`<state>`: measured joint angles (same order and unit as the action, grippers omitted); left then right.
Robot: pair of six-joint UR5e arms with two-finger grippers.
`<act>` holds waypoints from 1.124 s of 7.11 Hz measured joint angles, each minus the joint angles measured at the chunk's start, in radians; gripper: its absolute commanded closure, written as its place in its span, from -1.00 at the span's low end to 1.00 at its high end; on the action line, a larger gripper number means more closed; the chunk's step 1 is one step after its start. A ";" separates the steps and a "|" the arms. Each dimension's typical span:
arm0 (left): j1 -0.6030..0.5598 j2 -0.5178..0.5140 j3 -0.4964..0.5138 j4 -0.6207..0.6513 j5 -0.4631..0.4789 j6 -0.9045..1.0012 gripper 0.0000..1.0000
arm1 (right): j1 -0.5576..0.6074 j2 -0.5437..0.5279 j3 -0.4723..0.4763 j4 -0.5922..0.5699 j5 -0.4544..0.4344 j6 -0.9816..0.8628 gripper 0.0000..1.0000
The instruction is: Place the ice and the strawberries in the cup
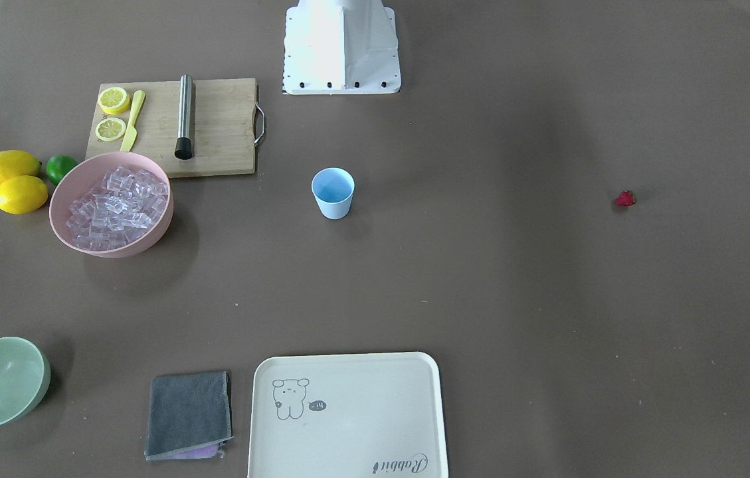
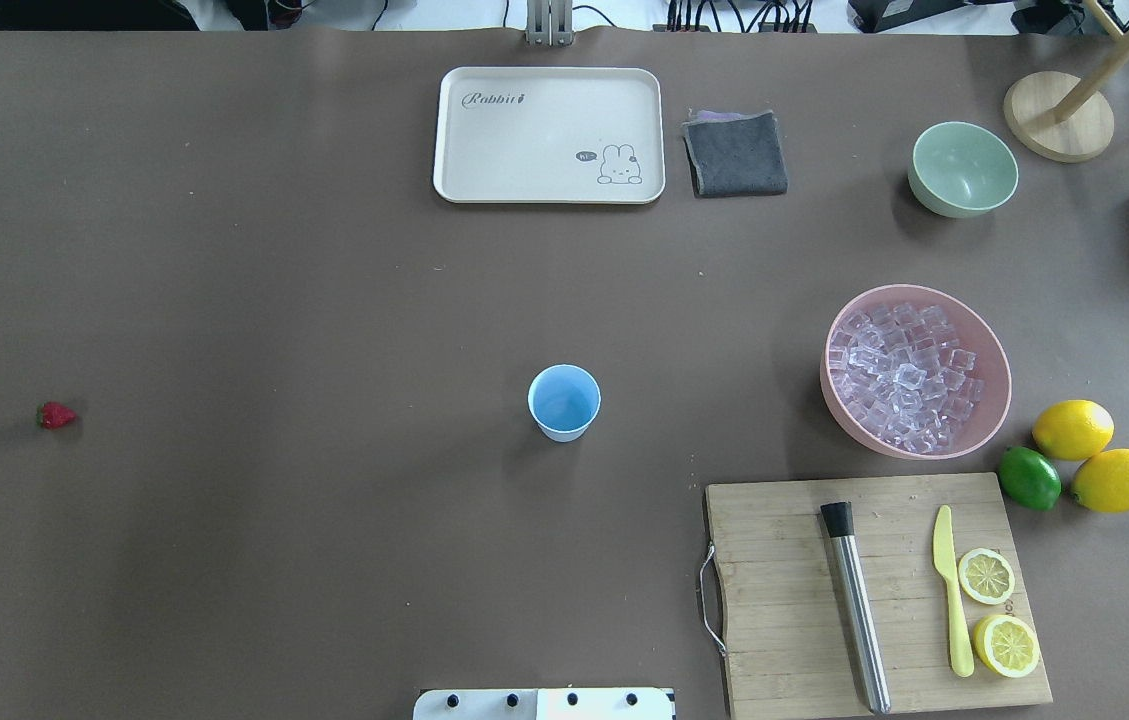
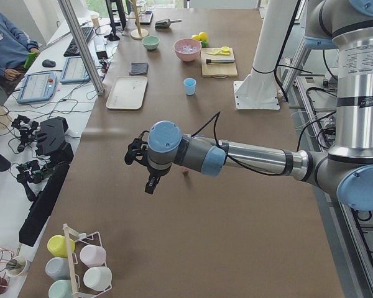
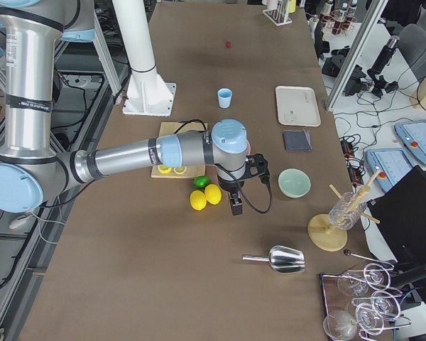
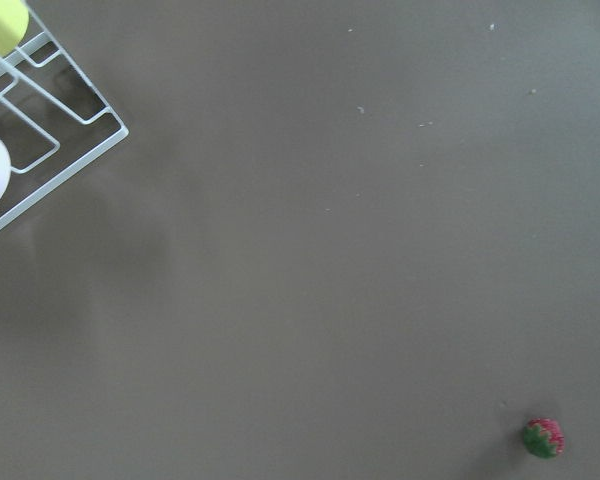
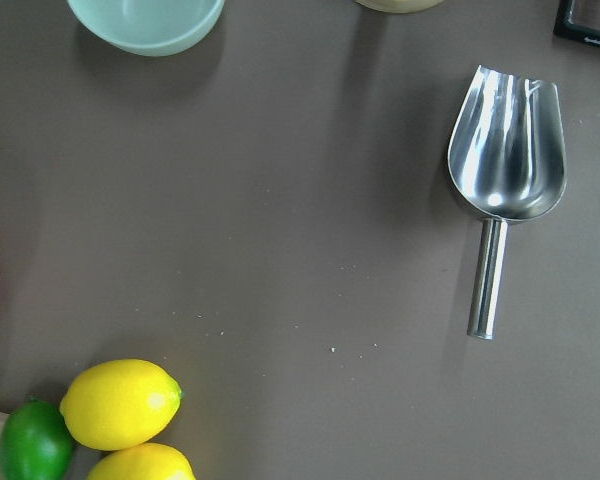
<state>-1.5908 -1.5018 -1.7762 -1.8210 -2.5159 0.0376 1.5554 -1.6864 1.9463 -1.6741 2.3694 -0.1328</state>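
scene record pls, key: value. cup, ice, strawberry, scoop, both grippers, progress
cup: upright, empty, mid-table
ice: heaped in pink bowl, robot's right side
strawberry: alone on bare table, far on robot's left
scoop: metal, lying on the table past the lemons, nothing touching it
left gripper: above table near strawberry; open or shut cannot tell
right gripper: above table beside lemons; open or shut cannot tell
progress: nothing in cup yet

Soft, even daylight fills every view. The pink bowl (image 1: pixel 149 240) and cup (image 1: pixel 333 192) throw faint, blurred shadows on the counter (image 1: pixel 481 279). The metal scoop (image 6: pixel 505 150) shows glare. Focus is sharp.
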 measured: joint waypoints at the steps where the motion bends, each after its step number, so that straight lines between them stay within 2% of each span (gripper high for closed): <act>1: 0.023 -0.011 0.012 -0.056 -0.018 -0.008 -0.96 | -0.009 0.026 0.003 0.003 0.016 0.031 -1.00; 3: 0.088 -0.029 0.045 -0.092 -0.007 -0.047 -0.99 | -0.102 0.106 0.008 0.037 0.007 0.286 -1.00; 4: 0.099 -0.028 0.053 -0.098 0.025 -0.067 -0.99 | -0.172 0.119 0.012 0.100 -0.015 0.443 -1.00; 6: 0.106 -0.028 0.053 -0.105 0.053 -0.081 -0.98 | -0.339 0.136 0.029 0.190 -0.105 0.738 -0.99; 8: 0.107 -0.028 0.053 -0.117 0.056 -0.088 -0.98 | -0.523 0.176 0.039 0.223 -0.230 0.967 -0.93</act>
<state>-1.4838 -1.5294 -1.7235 -1.9378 -2.4597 -0.0501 1.0321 -1.5104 1.9853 -1.4508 2.1398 0.8342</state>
